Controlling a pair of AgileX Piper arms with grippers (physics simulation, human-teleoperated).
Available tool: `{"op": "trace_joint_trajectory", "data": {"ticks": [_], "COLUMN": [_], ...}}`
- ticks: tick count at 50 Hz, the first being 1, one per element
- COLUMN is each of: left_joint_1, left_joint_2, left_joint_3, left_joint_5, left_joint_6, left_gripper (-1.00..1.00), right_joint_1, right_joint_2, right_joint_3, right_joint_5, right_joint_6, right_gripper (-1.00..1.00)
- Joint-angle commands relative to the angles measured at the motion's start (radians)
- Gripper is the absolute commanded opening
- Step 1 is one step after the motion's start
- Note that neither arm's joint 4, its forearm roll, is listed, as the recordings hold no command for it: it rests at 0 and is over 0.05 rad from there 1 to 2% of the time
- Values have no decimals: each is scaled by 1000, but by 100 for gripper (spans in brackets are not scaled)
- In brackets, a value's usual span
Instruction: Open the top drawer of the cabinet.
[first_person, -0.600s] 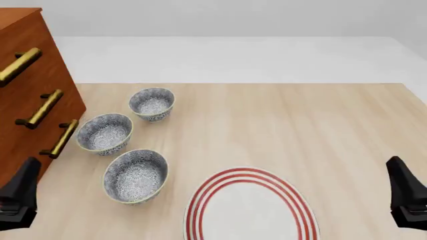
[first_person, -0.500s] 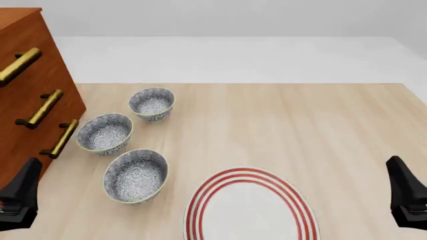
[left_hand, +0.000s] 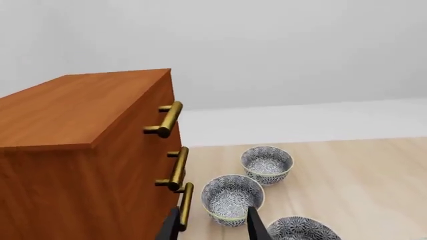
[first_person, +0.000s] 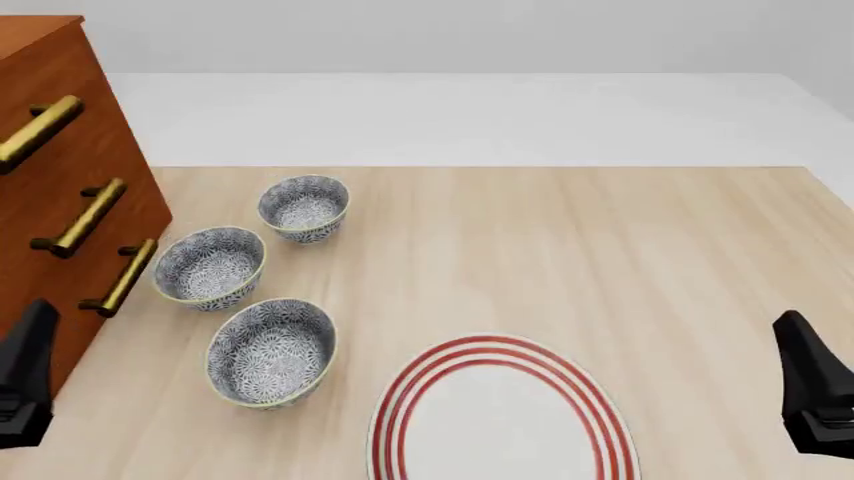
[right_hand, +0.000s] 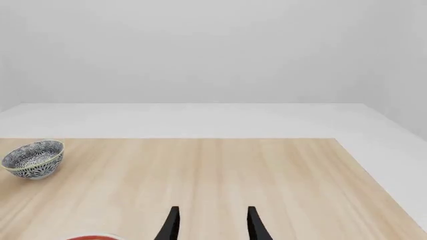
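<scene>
I see the cabinet (first_person: 60, 190) standing at the far left of the tabletop (first_person: 601, 260), its top drawer (left_hand: 143, 115) flush with the front, brass handle (left_hand: 167, 119) untouched. My left pincer (left_hand: 212, 227) has its fingers apart, holding nothing, low beside the cabinet's front near the lowest handle. My right pincer (right_hand: 211, 225) is also spread and empty, over bare wood. Three patterned bowls (first_person: 304, 207) sit just right of the cabinet, near a red-ringed plate (first_person: 501, 415).
</scene>
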Motion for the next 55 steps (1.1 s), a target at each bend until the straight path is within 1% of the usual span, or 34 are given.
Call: {"op": "trace_joint_trajectory", "data": {"ticks": [1,2,4,7,8,10,11,13,15,16,18,19,21,22,23,24,26,29,32,33,34,36,37,38,40,45,47,48,55], "left_joint_1": [-14,-6,-11,-9,-9,-7,-14,-14,-11,-17,-28,-13,-34,-39,-25,-17,-28,-24,-28,-23,-20,-22,-22,-28,-20,-27,-28,-28,-23], "left_joint_2": [0,0,0,0,0,0,0,0,0,0,0,0,0,0,0,1,1,1,0,1,1,1,1,1,2,1,2,2,1], "left_joint_3": [-33,-31,-34,-29,-29,-35,-33,-52,-56,-70,-74,-79,-84,-100,-118,-128,-134,-149,-129,-135,-139,-136,-142,-145,-153,-140,-144,-147,-151], "left_joint_5": [1,-2,-1,-8,-8,-16,-13,3,-7,3,3,2,-6,25,65,78,84,96,62,75,79,74,80,82,85,63,75,69,61], "left_joint_6": [113,125,126,174,174,205,235,222,252,252,277,272,319,315,299,293,326,331,386,366,363,379,375,391,391,463,464,487,548], "left_gripper": [100,100,100,100,100,100,100,100,100,100,100,100,100,100,100,100,100,100,100,100,100,100,100,100,100,100,100,100,100], "right_joint_1": [0,0,0,0,0,0,0,0,0,0,0,0,0,0,0,0,0,0,0,0,0,0,0,0,0,0,0,0,0], "right_joint_2": [-2,-1,0,-2,-2,-1,-2,-1,1,0,-2,-2,-1,-1,0,0,-1,-1,0,0,0,0,0,-1,-1,-1,-1,-1,-1], "right_joint_3": [-2,1,3,-2,-2,1,-1,0,3,2,-2,-2,-1,-1,1,1,0,-2,1,2,1,0,0,-3,-1,-1,-1,-1,-1], "right_joint_5": [4,0,-3,4,4,0,3,1,-4,-2,4,3,2,2,0,-1,2,4,-1,-2,0,1,1,4,3,3,3,3,3], "right_joint_6": [0,0,0,0,0,0,0,0,0,0,0,0,0,0,0,0,0,0,0,0,0,0,0,0,0,0,0,0,0], "right_gripper": [100,100,100,100,100,100,100,100,100,100,100,100,100,100,100,100,100,100,100,100,100,100,100,100,100,100,100,100,100]}}
